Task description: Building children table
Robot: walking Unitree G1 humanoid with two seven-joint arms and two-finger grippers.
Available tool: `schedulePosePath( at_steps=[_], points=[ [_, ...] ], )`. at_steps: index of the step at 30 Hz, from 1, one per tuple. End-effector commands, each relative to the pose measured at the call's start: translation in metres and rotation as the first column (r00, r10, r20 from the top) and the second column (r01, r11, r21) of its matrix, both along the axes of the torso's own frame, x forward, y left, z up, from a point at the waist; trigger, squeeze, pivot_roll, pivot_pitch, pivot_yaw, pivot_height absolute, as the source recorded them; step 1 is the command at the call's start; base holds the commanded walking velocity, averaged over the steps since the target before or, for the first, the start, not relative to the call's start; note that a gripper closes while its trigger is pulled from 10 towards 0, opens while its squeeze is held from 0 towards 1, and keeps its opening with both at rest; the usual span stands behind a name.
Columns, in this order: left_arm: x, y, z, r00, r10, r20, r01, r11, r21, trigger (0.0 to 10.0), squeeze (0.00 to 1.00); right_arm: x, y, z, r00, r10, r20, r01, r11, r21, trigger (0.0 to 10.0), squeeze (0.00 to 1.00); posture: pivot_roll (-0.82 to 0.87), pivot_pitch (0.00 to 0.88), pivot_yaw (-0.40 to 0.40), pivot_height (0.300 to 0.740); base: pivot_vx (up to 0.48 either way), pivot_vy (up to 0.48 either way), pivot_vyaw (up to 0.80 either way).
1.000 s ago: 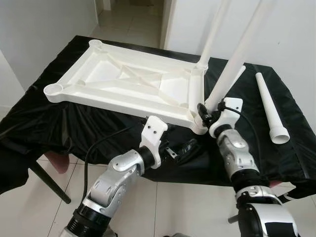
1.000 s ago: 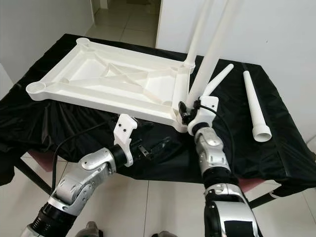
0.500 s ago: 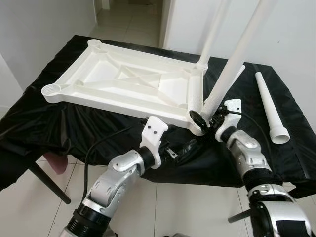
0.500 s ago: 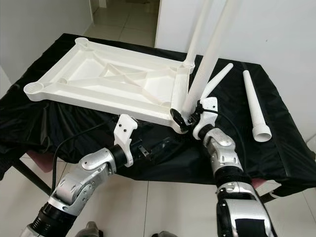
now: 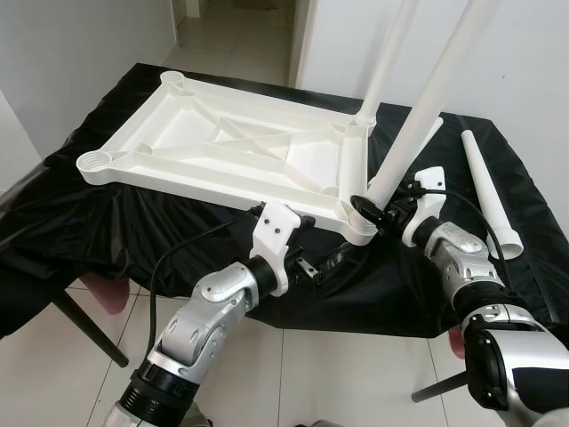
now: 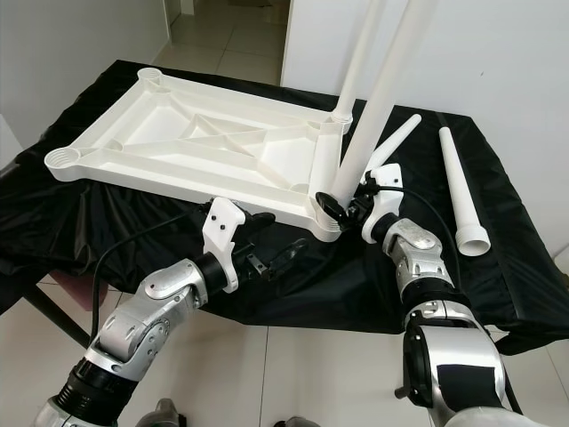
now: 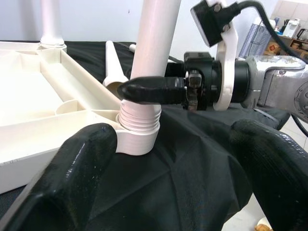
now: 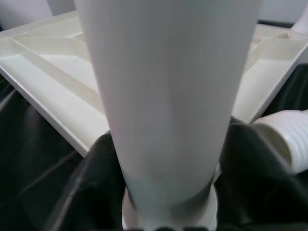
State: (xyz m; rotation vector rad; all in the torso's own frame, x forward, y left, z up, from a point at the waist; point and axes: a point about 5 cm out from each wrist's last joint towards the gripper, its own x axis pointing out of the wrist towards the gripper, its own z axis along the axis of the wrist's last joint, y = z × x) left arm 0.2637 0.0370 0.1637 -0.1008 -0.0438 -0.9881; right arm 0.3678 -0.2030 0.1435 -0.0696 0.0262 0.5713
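A white plastic tabletop [image 5: 222, 147] lies upside down on the black-covered table. Two white legs stand upright in its right-hand corners, a far leg [image 5: 384, 62] and a near leg [image 5: 418, 116]. My right gripper [image 5: 373, 212] is open around the near leg just above its threaded base [image 7: 139, 122], with black fingers [image 8: 91, 183] on either side of the tube [image 8: 163, 96]. My left gripper [image 5: 333, 258] is open by the table's front edge, just below that corner. Its fingers [image 7: 82, 163] are spread wide with only black cloth between them.
Two loose white legs lie on the black cloth at the right, one [image 5: 487, 191] near the right edge and one [image 6: 396, 140] behind the near leg. White walls stand close on the right and left. A tiled doorway [image 5: 240, 36] opens beyond the table.
My right wrist has swung from in front of the near leg round to its right side, with its fingers open around it. The left gripper has crept slightly up toward the corner.
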Motion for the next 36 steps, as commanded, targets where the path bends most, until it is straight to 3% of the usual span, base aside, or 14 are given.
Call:
schedulePosePath(
  at_steps=[1, 13, 16, 17, 22, 28, 31, 36],
  points=[
    [-0.001, -0.002, -0.001, 0.999, -0.048, -0.001, 0.048, 0.999, 0.004, 10.0, 0.00, 0.001, -0.001, 0.001, 1.000, 0.013, -0.007, -0.013, 1.000, -0.007, 0.0, 0.00, 0.08, 0.000, -0.070, 0.740, 0.000, 0.000, 0.00],
    [-0.003, -0.001, -0.002, 0.999, -0.040, 0.000, 0.040, 0.999, 0.010, 10.0, 0.00, -0.002, 0.008, -0.008, 0.999, 0.050, -0.015, -0.050, 0.998, 0.036, 0.0, 0.00, 0.10, 0.006, -0.078, 0.740, 0.000, 0.000, 0.00],
    [-0.005, 0.000, -0.002, 0.999, -0.041, -0.007, 0.041, 0.999, 0.011, 10.0, 0.00, -0.003, 0.011, -0.014, 1.000, 0.001, -0.020, 0.000, 0.998, 0.058, 0.0, 0.00, 0.10, 0.011, -0.078, 0.740, 0.000, 0.000, 0.00],
    [-0.006, 0.000, -0.004, 0.999, -0.043, -0.013, 0.043, 0.999, 0.013, 10.0, 0.00, -0.003, 0.013, -0.017, 0.998, -0.061, -0.022, 0.062, 0.994, 0.086, 0.0, 0.00, 0.09, 0.012, -0.075, 0.740, 0.000, 0.000, 0.00],
    [-0.007, 0.001, -0.006, 0.999, -0.045, -0.019, 0.045, 0.999, 0.018, 10.0, 0.00, -0.003, 0.018, -0.019, 0.993, -0.115, -0.010, 0.115, 0.987, 0.112, 0.0, 0.00, 0.09, 0.011, -0.072, 0.740, 0.000, 0.000, 0.00],
    [-0.009, 0.001, -0.009, 0.998, -0.051, -0.024, 0.052, 0.998, 0.026, 10.0, 0.00, -0.003, 0.024, -0.021, 0.970, -0.244, -0.011, 0.243, 0.958, 0.153, 0.0, 0.00, 0.09, 0.010, -0.071, 0.740, 0.000, 0.000, 0.00],
    [-0.009, 0.001, -0.009, 0.998, -0.051, -0.024, 0.052, 0.998, 0.026, 10.0, 0.00, -0.003, 0.024, -0.021, 0.970, -0.244, -0.011, 0.243, 0.958, 0.153, 0.0, 0.00, 0.09, 0.010, -0.071, 0.740, 0.000, 0.000, 0.00],
    [-0.011, 0.001, -0.010, 0.998, -0.057, -0.033, 0.058, 0.998, 0.026, 10.0, 0.00, -0.007, 0.029, -0.023, 0.928, -0.372, 0.002, 0.367, 0.916, 0.163, 0.0, 0.00, 0.09, 0.012, -0.071, 0.740, 0.000, 0.000, 0.00]
  ],
)
